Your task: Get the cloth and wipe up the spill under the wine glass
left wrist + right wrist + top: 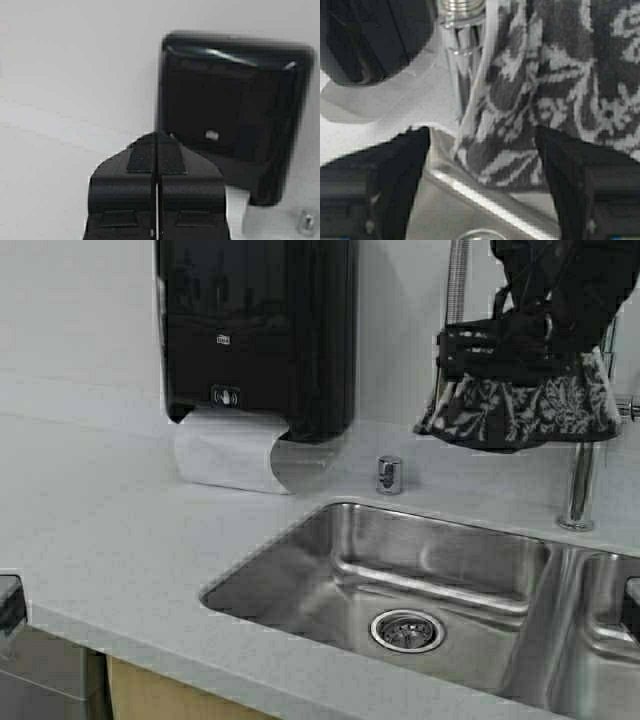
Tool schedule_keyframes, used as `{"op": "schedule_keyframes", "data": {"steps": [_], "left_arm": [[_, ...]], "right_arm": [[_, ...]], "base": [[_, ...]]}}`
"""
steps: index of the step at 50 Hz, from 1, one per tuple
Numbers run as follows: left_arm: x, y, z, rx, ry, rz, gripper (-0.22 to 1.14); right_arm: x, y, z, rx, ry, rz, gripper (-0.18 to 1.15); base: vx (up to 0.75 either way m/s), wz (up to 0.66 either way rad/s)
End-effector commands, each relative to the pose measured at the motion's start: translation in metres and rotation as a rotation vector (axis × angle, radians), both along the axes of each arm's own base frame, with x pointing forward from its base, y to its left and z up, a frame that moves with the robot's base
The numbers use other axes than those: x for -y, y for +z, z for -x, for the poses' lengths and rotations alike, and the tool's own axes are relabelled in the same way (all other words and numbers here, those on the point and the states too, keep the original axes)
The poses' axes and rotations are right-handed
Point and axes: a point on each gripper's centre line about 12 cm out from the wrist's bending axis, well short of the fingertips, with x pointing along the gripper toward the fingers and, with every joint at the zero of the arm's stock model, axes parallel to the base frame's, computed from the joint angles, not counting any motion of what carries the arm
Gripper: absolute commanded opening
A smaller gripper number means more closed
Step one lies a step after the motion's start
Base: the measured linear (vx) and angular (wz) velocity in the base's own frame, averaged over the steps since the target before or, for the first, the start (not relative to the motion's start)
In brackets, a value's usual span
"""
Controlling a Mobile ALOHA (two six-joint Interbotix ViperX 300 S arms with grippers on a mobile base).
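The cloth, dark with a pale floral print, hangs from the faucet at the back right, over the sink. In the right wrist view the cloth hangs next to the faucet's spring hose. My right gripper is open, one finger on each side of the cloth's lower end, and holds nothing. In the high view my right gripper is right at the cloth, just above its hem. My left gripper is shut and empty, pointing at the black dispenser. The wine glass and the spill are out of view.
A black paper towel dispenser hangs on the wall with white paper curling onto the grey counter. A steel double sink lies in front. The faucet's post and a small steel cap stand behind it.
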Motion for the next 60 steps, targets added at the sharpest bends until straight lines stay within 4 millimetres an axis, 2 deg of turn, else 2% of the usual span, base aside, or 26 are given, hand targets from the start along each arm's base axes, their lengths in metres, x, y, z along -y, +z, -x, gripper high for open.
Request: {"op": "schedule_keyframes", "data": {"steps": [1, 12, 18, 22, 37, 40, 45, 52, 56, 60], "left_arm": [[0.000, 0.006, 0.001, 0.020, 0.002, 0.000, 0.02], [0.000, 0.006, 0.001, 0.023, 0.002, -0.001, 0.02], [0.000, 0.006, 0.001, 0.022, 0.002, -0.003, 0.02], [0.000, 0.006, 0.001, 0.022, 0.002, -0.003, 0.02], [0.000, 0.007, 0.003, 0.034, 0.002, -0.001, 0.02], [0.000, 0.006, 0.004, 0.035, 0.002, -0.001, 0.02], [0.000, 0.006, 0.004, 0.035, 0.002, -0.001, 0.02], [0.000, 0.005, 0.004, 0.034, 0.002, -0.001, 0.02], [0.000, 0.005, 0.004, 0.034, 0.002, 0.000, 0.02], [0.000, 0.004, 0.004, 0.032, 0.001, 0.002, 0.02]], "right_arm": [[-0.003, 0.008, -0.014, 0.043, -0.002, -0.011, 0.97], [-0.005, 0.000, -0.023, 0.037, -0.003, -0.012, 0.96], [-0.004, -0.003, -0.027, 0.034, -0.006, -0.012, 0.88], [-0.002, -0.007, -0.029, 0.028, -0.013, -0.010, 0.77], [0.002, -0.010, -0.028, 0.019, -0.019, -0.005, 0.05], [0.002, -0.010, -0.028, 0.019, -0.021, -0.006, 0.00], [0.003, -0.007, -0.024, 0.022, -0.021, -0.007, 0.05], [0.003, 0.016, -0.011, 0.057, -0.013, -0.011, 0.06], [0.002, 0.042, -0.002, 0.109, -0.002, -0.019, 0.05], [0.000, 0.078, 0.007, 0.178, 0.012, -0.031, 0.06]], "base": [[0.04, 0.00], [0.03, 0.00], [0.03, 0.01], [0.03, 0.01], [0.02, 0.01], [0.01, 0.00], [0.00, 0.00], [0.00, 0.00], [0.00, 0.00], [0.00, 0.00]]}}
